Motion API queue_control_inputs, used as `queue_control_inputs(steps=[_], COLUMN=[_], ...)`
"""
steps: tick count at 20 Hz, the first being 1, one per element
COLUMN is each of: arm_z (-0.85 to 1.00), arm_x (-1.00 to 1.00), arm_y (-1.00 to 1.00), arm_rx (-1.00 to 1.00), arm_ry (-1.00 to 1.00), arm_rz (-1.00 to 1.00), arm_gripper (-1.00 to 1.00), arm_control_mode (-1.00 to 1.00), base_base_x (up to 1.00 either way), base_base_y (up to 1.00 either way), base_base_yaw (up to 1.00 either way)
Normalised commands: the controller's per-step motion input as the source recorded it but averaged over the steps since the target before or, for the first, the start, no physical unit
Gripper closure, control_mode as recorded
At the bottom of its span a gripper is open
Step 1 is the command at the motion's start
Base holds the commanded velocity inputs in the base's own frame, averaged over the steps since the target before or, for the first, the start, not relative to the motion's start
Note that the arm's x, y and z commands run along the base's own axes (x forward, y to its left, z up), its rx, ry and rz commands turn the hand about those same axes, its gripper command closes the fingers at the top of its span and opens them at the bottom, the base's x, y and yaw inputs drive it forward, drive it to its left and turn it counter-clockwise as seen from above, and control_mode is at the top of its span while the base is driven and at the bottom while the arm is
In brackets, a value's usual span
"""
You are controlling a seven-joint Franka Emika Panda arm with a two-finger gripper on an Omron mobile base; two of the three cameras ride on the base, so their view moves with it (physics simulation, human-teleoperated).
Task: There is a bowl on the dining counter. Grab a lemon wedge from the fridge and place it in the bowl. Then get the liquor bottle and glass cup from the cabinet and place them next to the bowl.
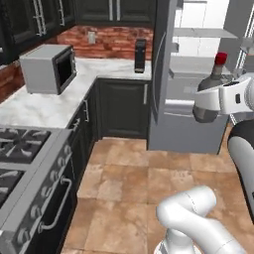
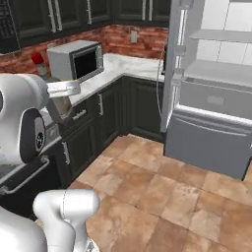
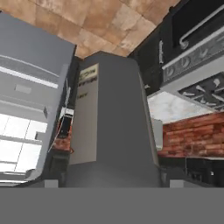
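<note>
My gripper (image 1: 212,99) is shut on the liquor bottle (image 1: 209,83), a grey bottle with a red cap, held tilted in the air in front of the open fridge (image 1: 198,74). From the right base view the gripper (image 2: 62,94) is at the left, and the bottle's red cap (image 2: 37,58) sticks up behind my white arm. In the hand view the bottle (image 3: 113,122) rises close up with a pale label down its side. The fridge (image 2: 216,74) shows white shelves and a grey drawer. The bowl, dining counter, lemon wedge and glass cup are out of view.
A grey microwave (image 1: 49,67) and a dark canister (image 1: 140,55) stand on the marble worktop (image 1: 44,106). The stove (image 1: 20,163) is at the near left. Black wall cabinets (image 1: 114,10) with silver bar handles hang shut above. Brown tiled floor (image 1: 129,173) lies open ahead.
</note>
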Motion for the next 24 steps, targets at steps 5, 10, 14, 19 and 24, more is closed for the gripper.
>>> queue_control_inputs(steps=[5, 10, 14, 19, 24], arm_z=[0.00, 0.00, 0.00, 0.00, 0.00], arm_x=[0.00, 0.00, 0.00, 0.00, 0.00], arm_y=[0.00, 0.00, 0.00, 0.00, 0.00], arm_rx=[0.00, 0.00, 0.00, 0.00, 0.00], arm_ry=[0.00, 0.00, 0.00, 0.00, 0.00], arm_rz=[0.00, 0.00, 0.00, 0.00, 0.00], arm_gripper=[1.00, 1.00, 1.00, 1.00, 1.00], arm_control_mode=[1.00, 1.00, 1.00, 1.00, 1.00], base_base_x=[0.02, 0.10, 0.18, 0.23, 0.31], base_base_y=[-0.26, -0.22, -0.07, -0.04, 0.00], base_base_yaw=[-0.69, -0.69, -0.69, -0.68, -0.69])
